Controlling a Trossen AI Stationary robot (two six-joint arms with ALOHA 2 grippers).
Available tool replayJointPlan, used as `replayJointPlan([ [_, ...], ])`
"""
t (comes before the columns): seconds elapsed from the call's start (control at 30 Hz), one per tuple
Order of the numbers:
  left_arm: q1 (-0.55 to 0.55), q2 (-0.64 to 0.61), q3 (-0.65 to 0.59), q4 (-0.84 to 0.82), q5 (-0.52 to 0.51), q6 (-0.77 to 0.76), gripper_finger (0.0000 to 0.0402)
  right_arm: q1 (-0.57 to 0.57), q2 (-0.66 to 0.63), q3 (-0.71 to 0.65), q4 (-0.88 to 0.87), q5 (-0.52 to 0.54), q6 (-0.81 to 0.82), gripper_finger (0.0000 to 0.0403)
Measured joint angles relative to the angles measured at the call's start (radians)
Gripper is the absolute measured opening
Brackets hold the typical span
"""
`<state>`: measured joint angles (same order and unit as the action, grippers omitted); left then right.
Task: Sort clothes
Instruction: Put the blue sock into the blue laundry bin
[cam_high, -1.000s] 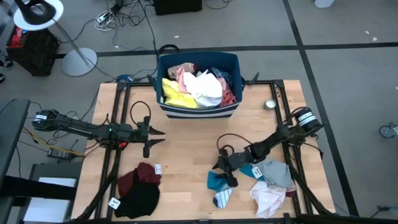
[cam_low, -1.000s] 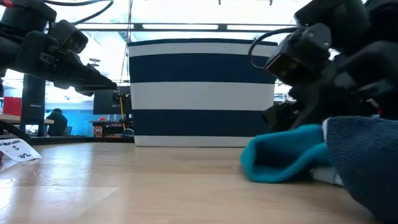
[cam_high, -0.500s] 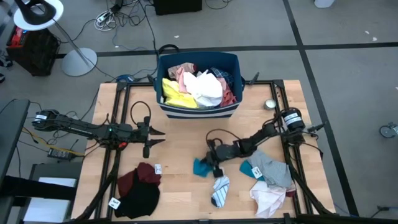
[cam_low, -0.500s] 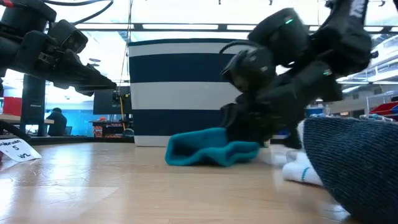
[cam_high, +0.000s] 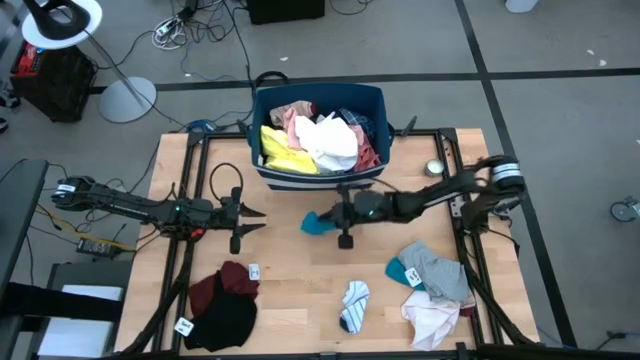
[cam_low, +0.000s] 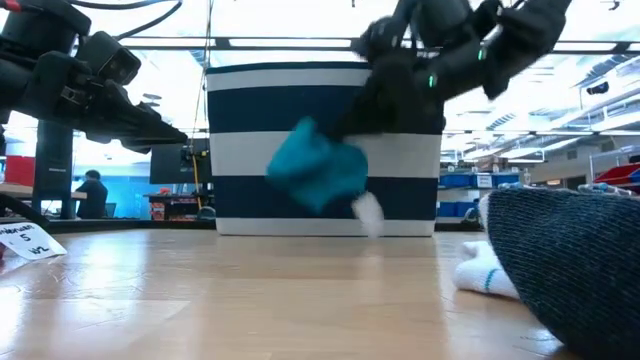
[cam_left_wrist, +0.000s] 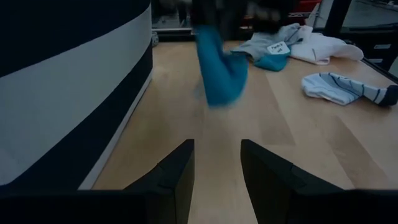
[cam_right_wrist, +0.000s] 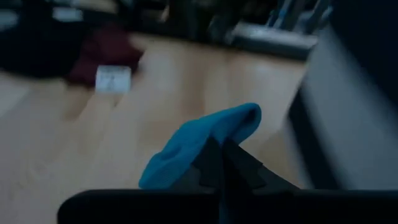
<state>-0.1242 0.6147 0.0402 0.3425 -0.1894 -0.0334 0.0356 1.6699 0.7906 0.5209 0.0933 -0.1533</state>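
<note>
Teal sock lifted off table.
Pinched in closed right gripper before bin; left gripper open, empty, hovering apart.

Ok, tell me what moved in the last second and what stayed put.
The right gripper closed on the teal sock, lifted it off the table from beside the striped sock and carried it toward the navy bin. The left gripper stayed open and still. Both piles and the bin's clothes are unchanged.
</note>
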Motion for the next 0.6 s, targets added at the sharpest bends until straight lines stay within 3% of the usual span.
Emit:
replayJointPlan([
  [0.17,0.0,0.0,0.0,0.004,0.0,0.0,0.0136,-0.03,-0.166,0.039,-0.103,0.029,-0.08,0.0001],
  [0.3,0.0,0.0,0.0,0.004,0.0,0.0,0.0136,-0.087,-0.249,0.162,-0.267,0.047,-0.149,0.0001],
  [0.6,0.0,0.0,0.0,0.002,0.0,0.003,0.0136,-0.204,-0.266,0.482,-0.468,0.043,-0.201,0.0],
])
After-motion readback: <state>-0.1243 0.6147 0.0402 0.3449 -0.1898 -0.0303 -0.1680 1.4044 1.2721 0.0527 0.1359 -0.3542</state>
